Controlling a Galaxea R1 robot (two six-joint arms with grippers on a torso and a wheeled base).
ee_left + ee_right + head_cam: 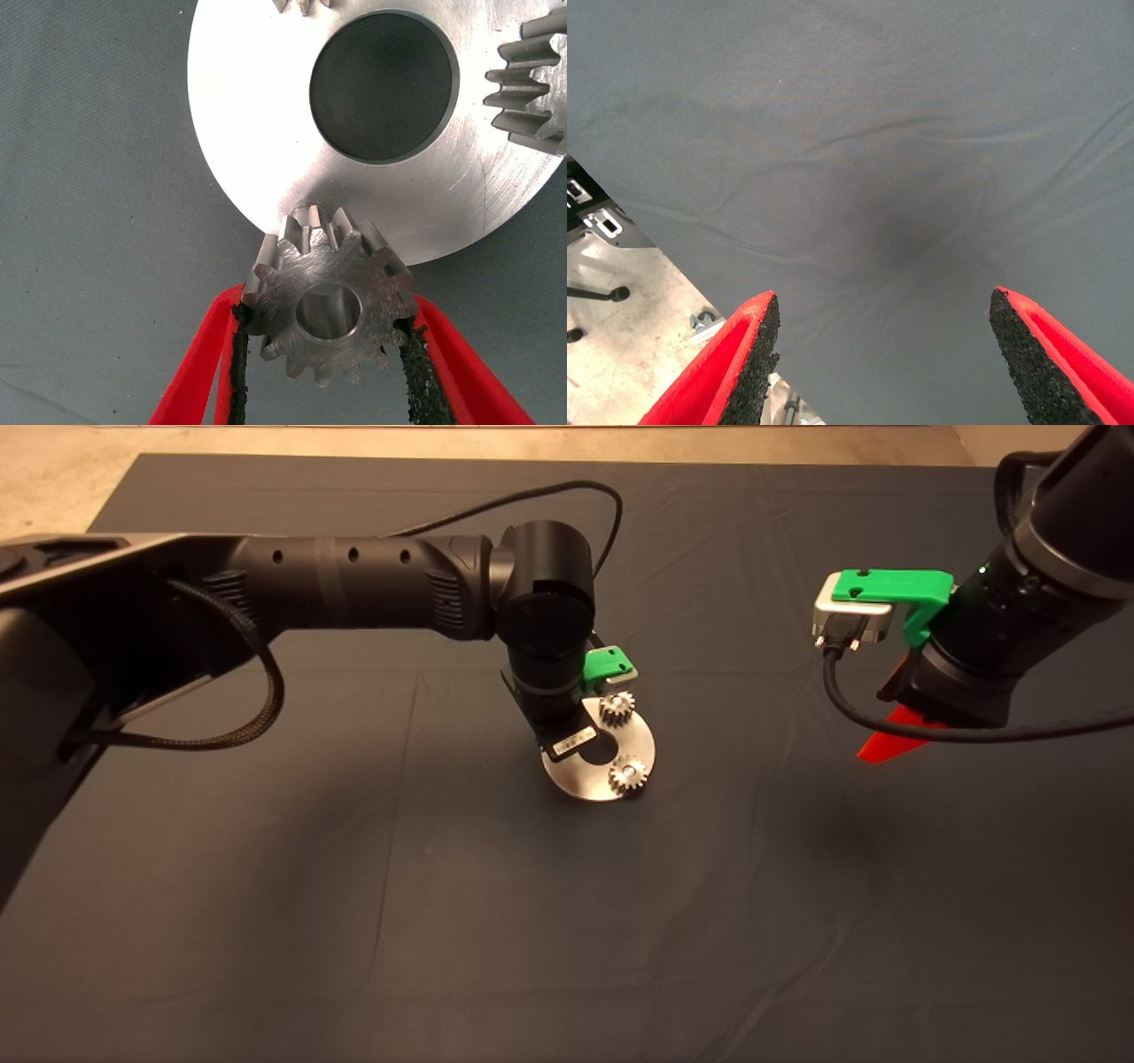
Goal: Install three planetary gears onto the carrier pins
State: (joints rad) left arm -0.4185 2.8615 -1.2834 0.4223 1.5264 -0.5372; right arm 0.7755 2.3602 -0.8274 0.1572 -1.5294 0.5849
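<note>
Left arm [354,584]: reaches in from left edge of head view, wrist bent down over left part of carrier disc [620,779] near centre of dark mat [354,912]; left gripper [323,354] hidden under wrist in head view, seen only in left wrist view; red fingers [199,372] with black pads [237,372] clamped on opposite flanks of third planetary gear [328,301]; gear held flat, bore facing camera, overlapping rim of disc; pin partly visible just behind gear, gear not seated on pin.

Carrier disc: flat, round, shiny, lying on mat, central hole [383,84] showing mat through it; in head view, first seated gear [617,708] at far edge of disc just beside green gripper body, second seated gear [628,776] at near right edge; both flat on disc, well apart from each other; teeth of these two visible at edges of left wrist view; carrier pins themselves covered by gears or hidden by wrist in head view.

Right arm [1045,576]: enters from upper right of head view, clear of disc; right gripper [881,354] hovers above bare mat, well apart from disc; fingers [740,363] spread wide, nothing between pads; floor beyond mat edge visible in corner of right wrist view.
</note>
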